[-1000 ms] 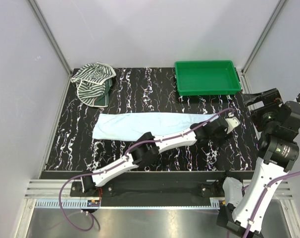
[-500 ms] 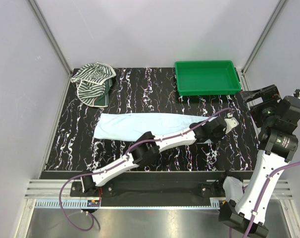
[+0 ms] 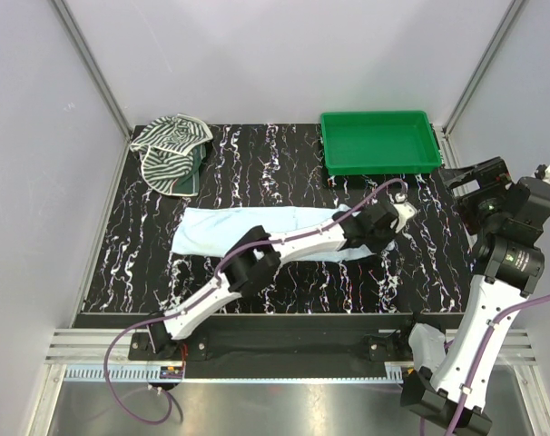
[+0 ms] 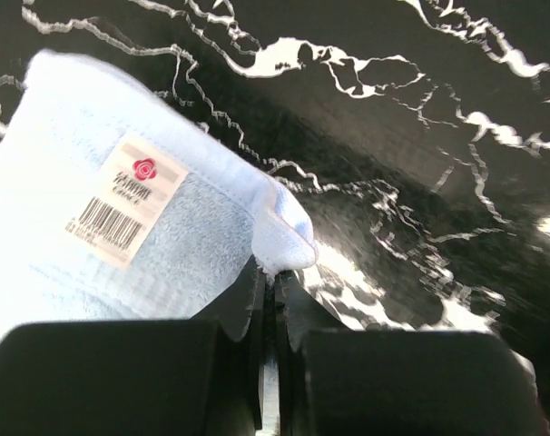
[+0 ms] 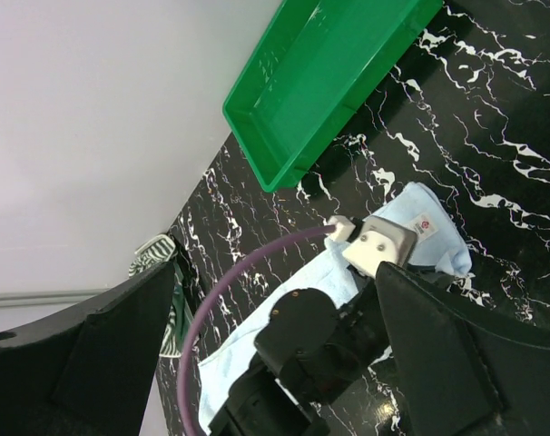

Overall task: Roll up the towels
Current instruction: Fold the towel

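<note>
Your left claw (image 4: 275,283) is clenched on the pale blue towel (image 4: 121,272): in the left wrist view you see one corner of the cloth bunched up and pinched between the two fingertips, which stand almost together. From this claw the rest of the towel lies to the left and a little ahead, and its white label (image 4: 126,205) with a barcode and a red mark faces up just beside the pinched corner. To the right of the claw and ahead of it there is only the black marbled table (image 4: 420,182). In the top view the left claw (image 3: 377,238) is at the right end of the pale blue towel (image 3: 248,229), and the cloth stretches away from it as a long flat strip toward the left. The zebra-striped towel (image 3: 171,150) lies crumpled well apart from this claw, far to its left at the far corner of the table. The green tray (image 3: 379,141) stands beyond the claw, near but not touching. Your right claw (image 3: 475,177) hangs in the air to the right of the left one, with its fingers (image 5: 84,363) spread wide and nothing between them; the tray is near it, to its left
</note>
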Robot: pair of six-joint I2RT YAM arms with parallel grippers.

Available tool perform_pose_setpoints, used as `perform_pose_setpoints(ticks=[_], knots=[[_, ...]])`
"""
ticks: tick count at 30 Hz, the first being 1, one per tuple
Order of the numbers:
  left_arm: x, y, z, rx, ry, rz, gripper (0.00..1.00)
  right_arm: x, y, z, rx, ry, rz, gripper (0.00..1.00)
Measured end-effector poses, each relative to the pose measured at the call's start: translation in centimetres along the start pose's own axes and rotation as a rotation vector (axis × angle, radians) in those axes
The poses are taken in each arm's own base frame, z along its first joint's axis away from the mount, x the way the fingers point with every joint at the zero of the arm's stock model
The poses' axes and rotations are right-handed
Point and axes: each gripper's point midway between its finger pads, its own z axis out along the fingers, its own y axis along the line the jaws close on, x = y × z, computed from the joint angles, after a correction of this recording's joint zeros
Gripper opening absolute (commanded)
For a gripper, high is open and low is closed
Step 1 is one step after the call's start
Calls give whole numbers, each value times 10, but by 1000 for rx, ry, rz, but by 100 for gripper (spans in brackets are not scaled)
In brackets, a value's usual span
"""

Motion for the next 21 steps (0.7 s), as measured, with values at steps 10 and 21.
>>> perform_pose_setpoints(ticks=[10,21], knots=[[-95,17,-110,189,-219,-450,0,-8,4,14,13,27,4,100],[-79,121,-289,13,-531,-837,0,-2,6,23,-3,85,13,100]])
